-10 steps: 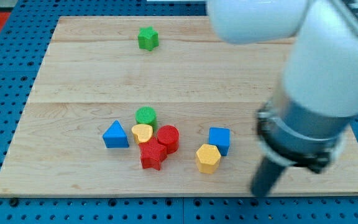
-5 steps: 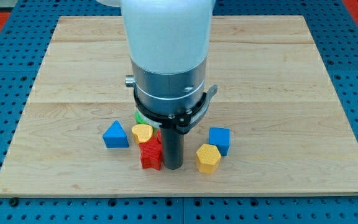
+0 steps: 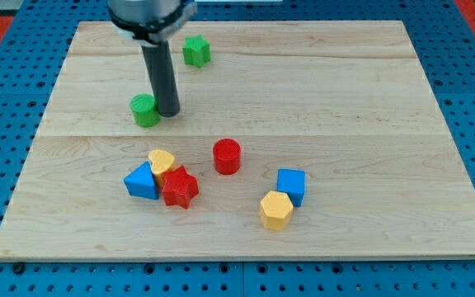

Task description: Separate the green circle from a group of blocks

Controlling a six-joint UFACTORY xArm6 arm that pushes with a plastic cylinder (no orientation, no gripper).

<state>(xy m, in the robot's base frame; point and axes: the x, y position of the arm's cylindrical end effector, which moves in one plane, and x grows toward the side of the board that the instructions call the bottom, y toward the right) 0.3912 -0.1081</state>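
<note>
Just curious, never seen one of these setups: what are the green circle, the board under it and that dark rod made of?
The green circle looks like matte plastic; fine ridges hint at 3D printing. The board looks like pale wood: grain lines and plank seams show. The rod looks dark and smooth, plastic or metal, I cannot tell; my tip rests against the circle's right side.

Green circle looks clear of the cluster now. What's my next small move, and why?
Probably stop pushing and back my tip off: it sits right against the green circle, which lies well toward the view's top from the yellow heart, blue triangle and red star.
</note>
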